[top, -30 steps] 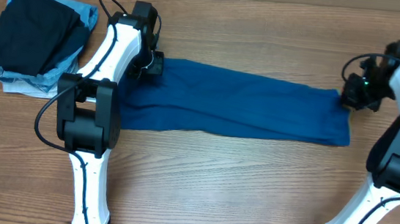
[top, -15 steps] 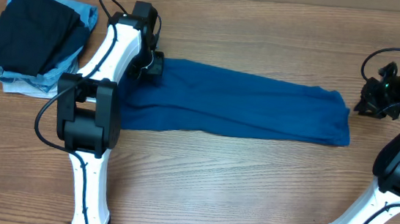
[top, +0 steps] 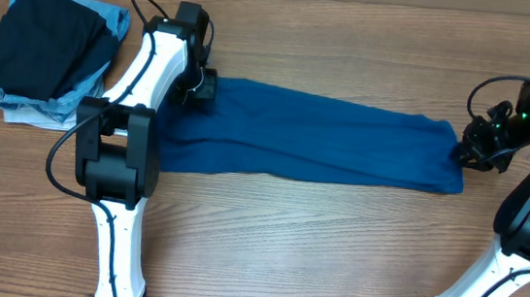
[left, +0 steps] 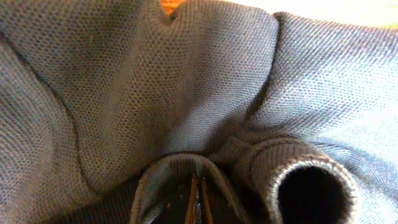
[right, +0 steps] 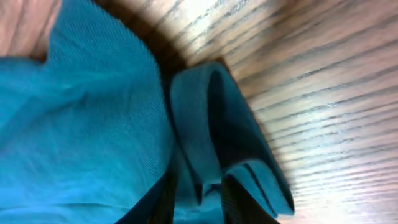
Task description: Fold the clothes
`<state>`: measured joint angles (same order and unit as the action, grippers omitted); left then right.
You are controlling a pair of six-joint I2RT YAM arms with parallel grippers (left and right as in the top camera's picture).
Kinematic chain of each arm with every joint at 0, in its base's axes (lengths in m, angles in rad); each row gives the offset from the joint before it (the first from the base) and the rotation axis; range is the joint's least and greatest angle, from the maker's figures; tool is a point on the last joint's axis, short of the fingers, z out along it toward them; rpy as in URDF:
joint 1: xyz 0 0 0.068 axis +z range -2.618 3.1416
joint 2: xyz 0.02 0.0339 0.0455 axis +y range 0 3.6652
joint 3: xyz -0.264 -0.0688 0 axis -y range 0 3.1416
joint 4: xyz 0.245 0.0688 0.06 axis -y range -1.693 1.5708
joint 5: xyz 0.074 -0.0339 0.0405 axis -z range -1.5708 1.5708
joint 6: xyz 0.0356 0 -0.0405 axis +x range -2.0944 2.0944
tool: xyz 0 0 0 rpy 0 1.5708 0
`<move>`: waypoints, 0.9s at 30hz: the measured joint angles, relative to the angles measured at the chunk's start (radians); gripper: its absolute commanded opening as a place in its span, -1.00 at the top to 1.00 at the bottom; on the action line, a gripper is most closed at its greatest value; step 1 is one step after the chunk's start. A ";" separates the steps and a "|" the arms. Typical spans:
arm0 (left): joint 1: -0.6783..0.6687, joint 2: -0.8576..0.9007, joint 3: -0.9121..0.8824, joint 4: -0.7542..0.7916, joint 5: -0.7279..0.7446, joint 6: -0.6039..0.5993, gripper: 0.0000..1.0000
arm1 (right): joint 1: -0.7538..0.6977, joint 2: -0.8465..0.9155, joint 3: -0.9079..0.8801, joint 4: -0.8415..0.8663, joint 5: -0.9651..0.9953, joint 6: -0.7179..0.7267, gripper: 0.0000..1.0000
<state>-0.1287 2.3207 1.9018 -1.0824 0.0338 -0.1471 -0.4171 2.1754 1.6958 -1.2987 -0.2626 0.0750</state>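
Left gripper (top: 201,86) clenched on bunched cloth at far-left corner of T-shirt (top: 315,139). Right gripper (top: 472,147) at shirt's right end, hem fold between jaws; gripping or let go, I cannot tell. Shirt lies as long narrow band across table (top: 333,253), so lengthwise fold looks done to me; crosswise folds left. Near edge slightly wavy, right end fairly square. Open room in front of band. Black garment (top: 41,39) on pale-blue pile (top: 20,110) sits beyond left arm, apart from shirt.
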 measured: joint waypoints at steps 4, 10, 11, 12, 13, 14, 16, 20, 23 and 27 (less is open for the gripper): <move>0.000 0.000 0.000 0.000 0.000 0.000 0.84 | 0.014 0.000 -0.002 0.027 -0.013 0.006 0.45; 0.000 0.000 -0.002 0.002 0.000 0.000 0.84 | 0.047 0.000 -0.026 0.053 -0.022 0.010 0.92; 0.000 0.000 -0.002 0.002 0.000 0.000 0.84 | 0.045 0.000 -0.026 0.053 -0.020 0.010 0.92; 0.000 0.000 -0.002 0.002 0.000 0.000 0.84 | 0.044 0.000 -0.026 0.053 -0.018 0.010 0.92; 0.000 0.000 -0.002 0.002 0.000 0.000 0.84 | 0.042 0.000 -0.026 0.052 -0.010 0.010 0.92; 0.000 0.000 -0.002 0.002 -0.001 0.000 0.84 | 0.035 0.000 -0.026 0.049 0.001 0.010 0.92; 0.000 0.000 -0.002 0.002 -0.007 0.000 0.83 | 0.002 0.000 -0.027 0.041 0.048 0.010 0.92; 0.000 0.000 -0.002 0.002 -0.008 0.000 0.83 | -0.061 0.000 -0.029 0.106 0.072 0.006 0.41; 0.000 0.000 -0.002 0.002 -0.008 0.000 0.83 | -0.066 0.000 -0.030 0.179 0.092 0.002 0.24; -0.001 0.000 -0.002 0.002 -0.010 0.000 0.84 | -0.067 0.001 0.023 0.105 0.104 0.003 0.23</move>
<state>-0.1295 2.3203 1.8996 -1.0801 0.0242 -0.1471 -0.4839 2.1761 1.7184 -1.1938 -0.1589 0.0776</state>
